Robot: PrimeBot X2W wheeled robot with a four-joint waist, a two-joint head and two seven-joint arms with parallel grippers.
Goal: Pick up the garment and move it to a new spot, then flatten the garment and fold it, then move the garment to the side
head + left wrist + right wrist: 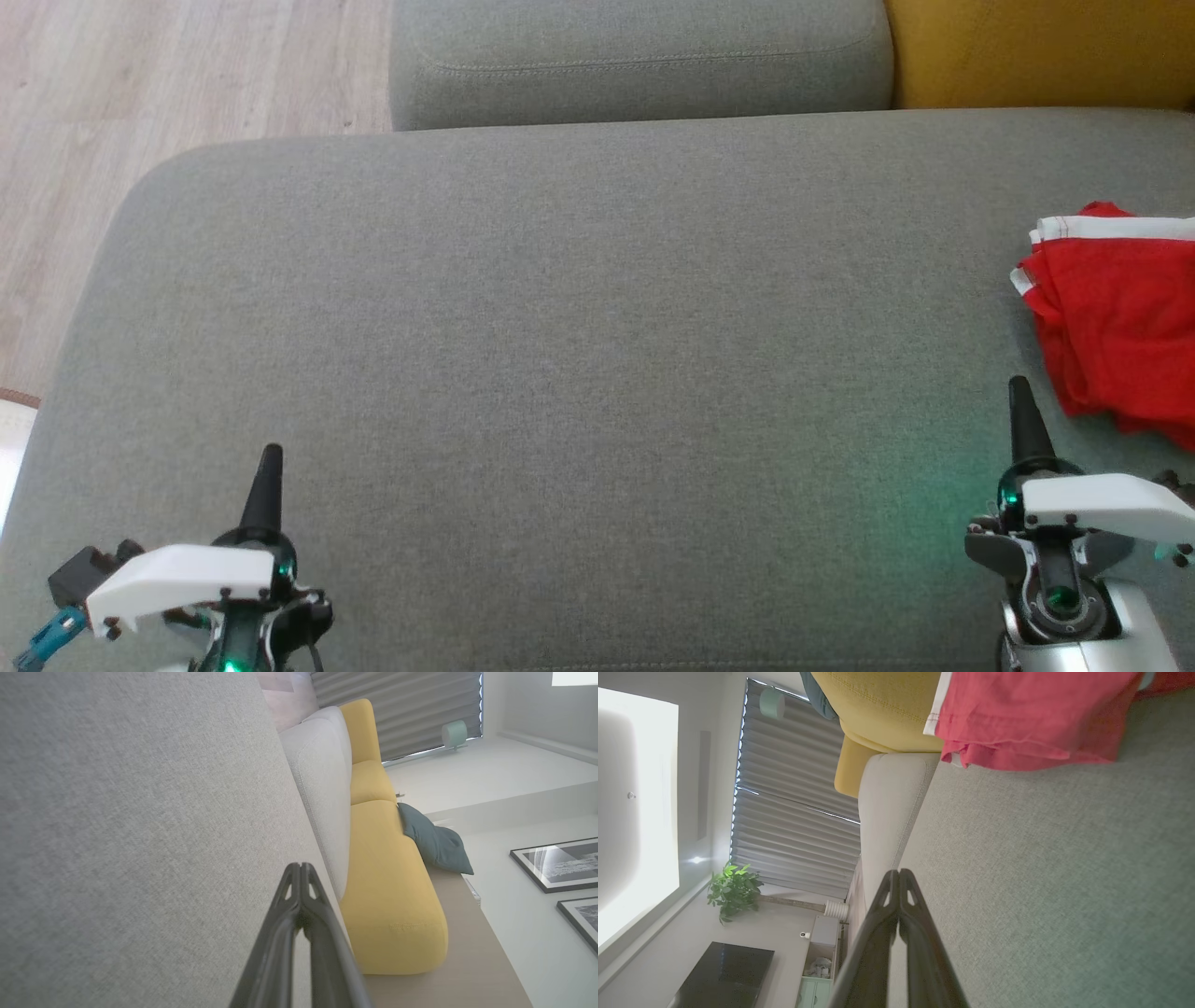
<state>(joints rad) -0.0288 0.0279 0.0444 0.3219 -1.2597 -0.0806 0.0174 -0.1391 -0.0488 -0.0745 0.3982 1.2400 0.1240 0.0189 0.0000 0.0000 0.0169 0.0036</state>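
Observation:
The garment (1116, 317) is red with white trim and lies folded in a bundle at the right edge of the grey sofa seat (579, 373), cut off by the picture's border. The right wrist view has the same garment (1031, 718) across its top. My right gripper (1020, 387) is shut and empty, hovering just to the near left of the garment and apart from it; its tips (898, 873) meet. At the lower left my left gripper (270, 455) is shut too, holding nothing, far from the cloth, fingers pressed together (299, 867).
A grey back cushion (644, 61) and a yellow sofa section (1041, 51) stand behind the seat. Wooden floor (140, 93) lies to the far left. A teal pillow (434, 842) rests on the yellow sofa.

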